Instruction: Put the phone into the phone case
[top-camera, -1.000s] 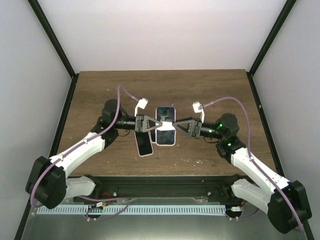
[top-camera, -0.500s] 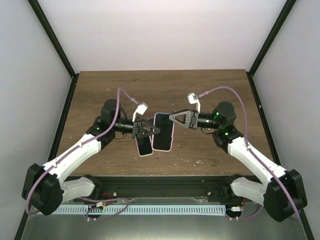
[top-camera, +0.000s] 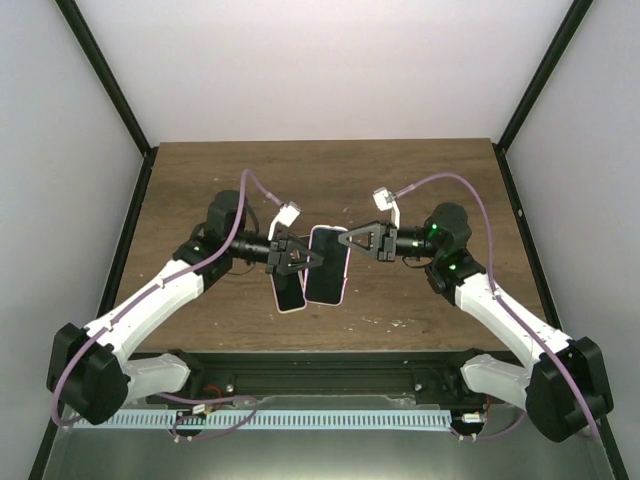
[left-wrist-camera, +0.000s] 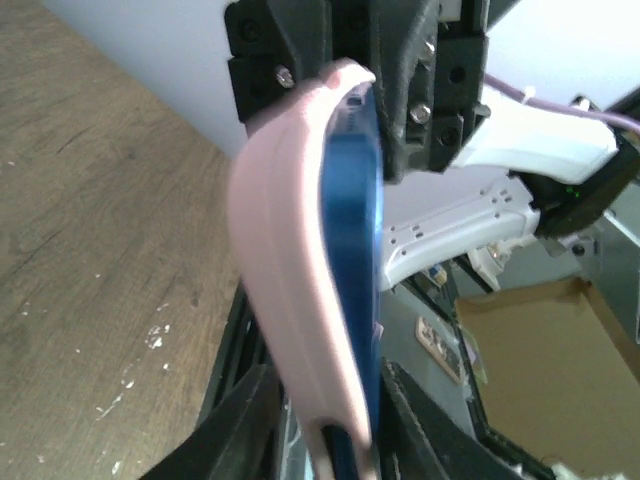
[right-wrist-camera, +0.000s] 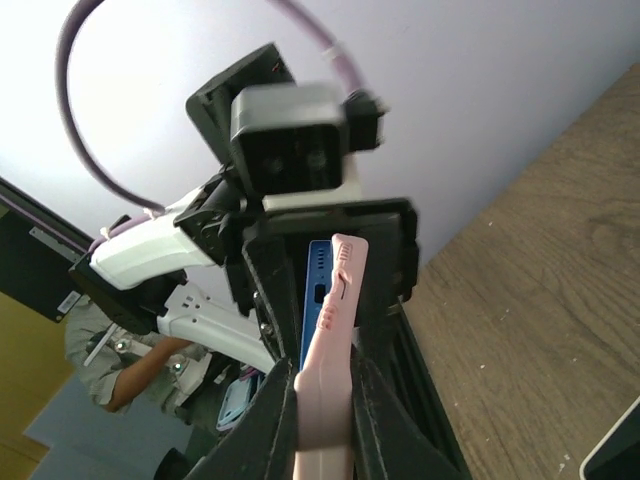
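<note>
Above the table's middle hangs the blue phone (top-camera: 325, 275), seated in the pink phone case (top-camera: 343, 272) and held roughly flat between both grippers. My left gripper (top-camera: 312, 258) is partly open around it from the left. Its fingers (left-wrist-camera: 250, 420) flank the pink phone case (left-wrist-camera: 290, 250) and the blue phone (left-wrist-camera: 352, 200). From the right, my right gripper (top-camera: 345, 240) is shut on the case's other end. In the right wrist view the right gripper (right-wrist-camera: 322, 400) pinches the pink phone case (right-wrist-camera: 330, 340), and the blue phone (right-wrist-camera: 315, 290) shows beside it.
A second dark phone with a pink rim (top-camera: 288, 290) lies flat on the wooden table (top-camera: 200, 190) under the left gripper. Black frame posts (top-camera: 110, 80) stand at both back corners. A black rail (top-camera: 320, 370) runs along the near edge.
The cased phone shifted slightly left and nearer. The right gripper rose, turned and has closed on the case. The left arm barely moved.
</note>
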